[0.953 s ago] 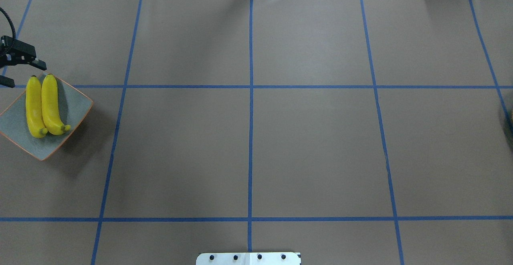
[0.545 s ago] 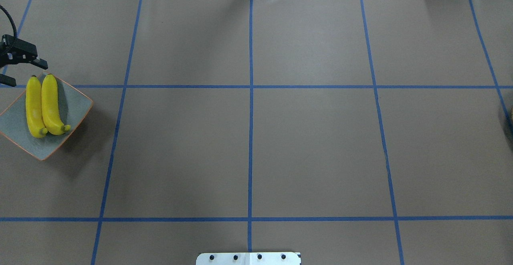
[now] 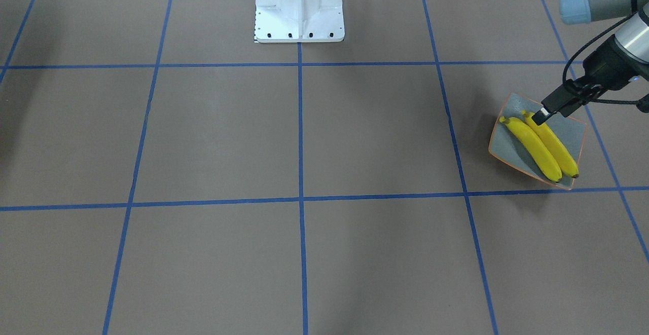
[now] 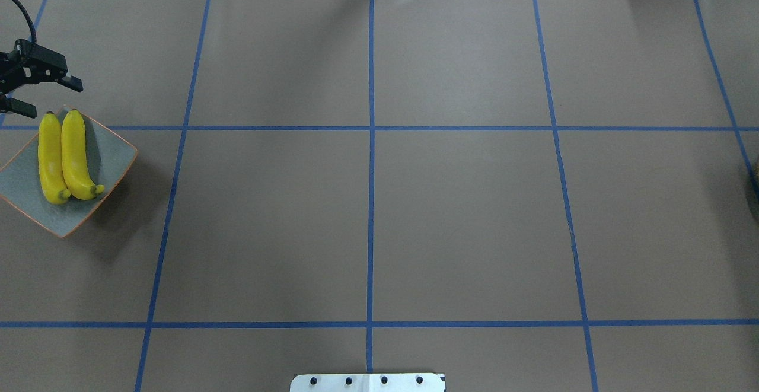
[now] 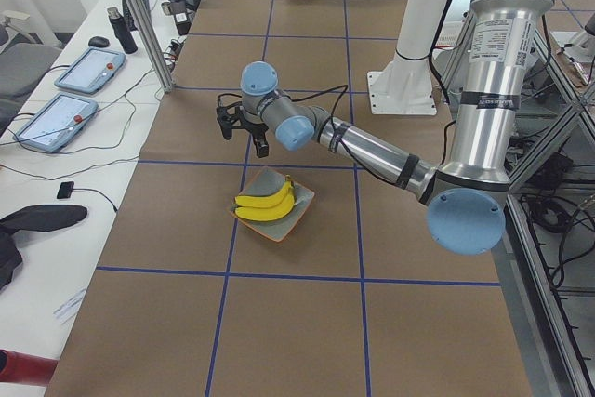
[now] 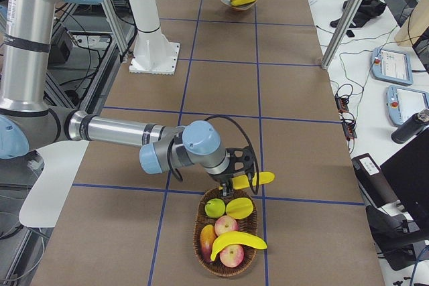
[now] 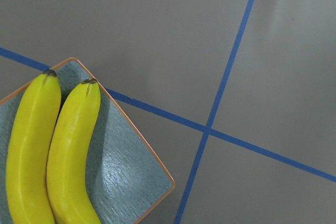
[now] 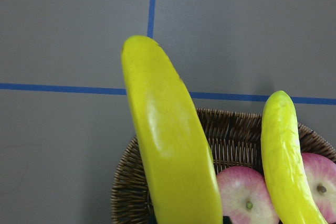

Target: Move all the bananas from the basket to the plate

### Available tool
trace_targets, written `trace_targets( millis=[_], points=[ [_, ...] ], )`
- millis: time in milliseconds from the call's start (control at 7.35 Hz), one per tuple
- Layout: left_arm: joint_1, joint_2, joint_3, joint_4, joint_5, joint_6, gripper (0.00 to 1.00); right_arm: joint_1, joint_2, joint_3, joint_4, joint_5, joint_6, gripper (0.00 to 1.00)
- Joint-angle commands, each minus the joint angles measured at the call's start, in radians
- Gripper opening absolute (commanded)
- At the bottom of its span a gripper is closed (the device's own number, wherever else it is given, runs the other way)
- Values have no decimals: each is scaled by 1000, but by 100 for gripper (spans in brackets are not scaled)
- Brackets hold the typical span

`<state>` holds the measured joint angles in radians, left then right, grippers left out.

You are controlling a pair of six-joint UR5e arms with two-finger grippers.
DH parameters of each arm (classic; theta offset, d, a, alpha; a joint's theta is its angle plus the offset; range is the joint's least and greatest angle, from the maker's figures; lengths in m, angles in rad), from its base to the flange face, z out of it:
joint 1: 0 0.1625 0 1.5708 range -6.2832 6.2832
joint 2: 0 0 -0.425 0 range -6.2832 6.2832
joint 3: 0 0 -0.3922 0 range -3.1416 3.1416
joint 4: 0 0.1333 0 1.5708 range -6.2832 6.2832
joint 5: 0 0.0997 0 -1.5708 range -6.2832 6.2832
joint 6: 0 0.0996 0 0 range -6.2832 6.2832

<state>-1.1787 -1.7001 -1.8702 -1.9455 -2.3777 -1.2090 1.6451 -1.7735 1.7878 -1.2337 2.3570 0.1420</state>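
Left gripper (image 4: 46, 95) hung released by the plate (image 4: 109, 155), table's left end, two bananas (image 4: 62, 158) on it. Right gripper (image 6: 236, 179) held a third banana (image 6: 258, 180) above the basket (image 6: 201, 232), right end. Advice: lift clear of the rim and carry level.

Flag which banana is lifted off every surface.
The raised banana at the right gripper, in the air by the basket rim. Two bananas lie on the plate, another in the basket.
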Motion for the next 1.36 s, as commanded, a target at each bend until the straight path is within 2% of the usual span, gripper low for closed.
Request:
trace_targets(
  millis=[0, 272, 408, 545, 681, 953, 1225],
  points=[
    [27, -100, 15, 0, 0, -114, 100, -107, 115, 59, -90, 37, 148, 0],
    [88, -223, 39, -3, 2, -237, 100, -287, 271, 59, -89, 56, 398, 0],
    [129, -281, 45, -3, 2, -286, 100, -377, 337, 59, -84, 92, 524, 0],
    [201, -352, 75, -4, 12, -337, 100, -471, 438, 70, -82, 97, 707, 0],
    [212, -386, 88, -4, 14, -346, 100, -569, 544, 77, -84, 84, 854, 0],
    [276, -462, 100, -6, 14, -346, 100, -712, 672, 79, -82, 50, 999, 0],
    [323, -515, 103, -9, 14, -365, 100, -781, 721, 81, -52, 48, 1077, 0]
  ],
)
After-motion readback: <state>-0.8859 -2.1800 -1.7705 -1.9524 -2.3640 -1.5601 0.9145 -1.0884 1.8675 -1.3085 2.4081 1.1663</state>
